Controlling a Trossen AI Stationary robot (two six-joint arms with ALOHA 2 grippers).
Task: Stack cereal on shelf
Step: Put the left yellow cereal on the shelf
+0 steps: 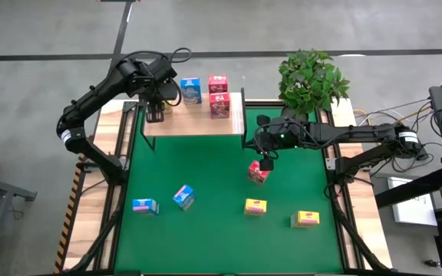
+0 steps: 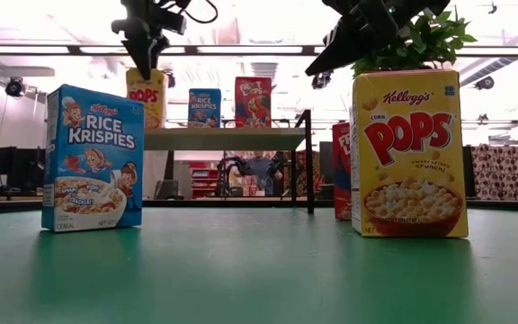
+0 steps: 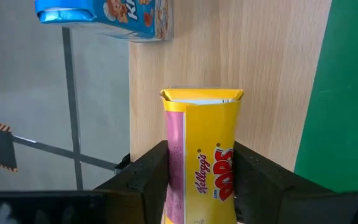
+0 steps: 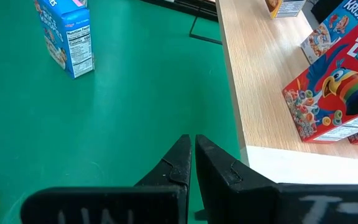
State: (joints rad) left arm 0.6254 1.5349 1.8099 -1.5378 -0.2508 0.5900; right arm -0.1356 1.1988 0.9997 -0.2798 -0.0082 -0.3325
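— Where the overhead camera looks down, what is on the shelf [image 1: 194,124]?
— A blue cereal box [image 1: 191,90] and two pink-red ones [image 1: 218,96] stand along its far side. The left gripper [image 1: 155,112] is over the shelf's left end. The right gripper [image 1: 266,157] hangs over the green mat [image 1: 206,176], just above a pink-red box [image 1: 258,172]. Two blue boxes [image 1: 164,202] and two yellow ones [image 1: 281,212] sit on the mat nearer the front.

— And from table height?
— A blue Rice Krispies box [image 2: 93,158] and a yellow Corn Pops box [image 2: 409,154] stand upright in front. On the shelf behind, the left gripper [image 2: 142,49] is at the top of a yellow box [image 2: 147,97].

— What does the left wrist show?
— That yellow Pops box [image 3: 202,158] stands on the shelf board between the two fingers [image 3: 146,180], which sit close on either side. Whether they still pinch it or have let go, I cannot tell.

— The right wrist?
— Its fingers [image 4: 178,167] are pressed together with nothing between them, above the mat beside the shelf edge.
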